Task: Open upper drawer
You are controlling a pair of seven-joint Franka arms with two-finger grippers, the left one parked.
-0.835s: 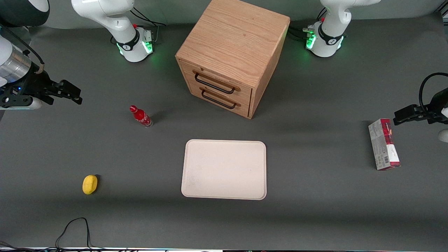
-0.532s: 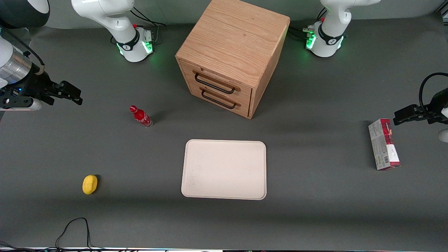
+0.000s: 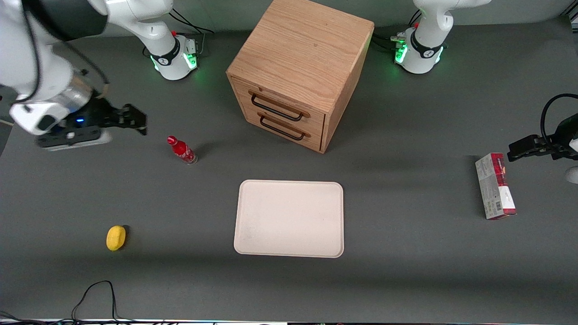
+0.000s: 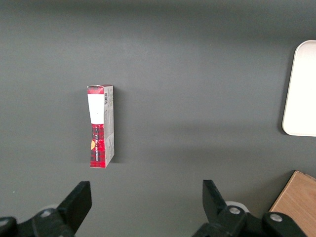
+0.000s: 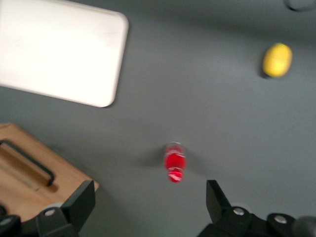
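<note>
— Two fingers spread wide and holding nothing: where is the end effector (image 3: 135, 121)?
— Above the surface (image 3: 406, 271), near the red bottle (image 3: 182, 150), toward the working arm's end.
— And the upper drawer (image 3: 279, 106)?
— Shut in the cabinet (image 3: 301, 67), well apart from the end effector, above the lower drawer (image 3: 283, 128).

A dark grey matte table (image 3: 406, 280) fills nearly every view, evenly lit, with soft, broad bands of shadow crossing it nearer the front camera. A light oak cube cabinet (image 3: 302, 49) stands on it, its faint shadow falling toward the parked arm's end. A paler grey strip (image 3: 226, 11) borders the table's edge farthest from the camera. A black cable (image 3: 97, 289) loops at the nearest edge.
</note>
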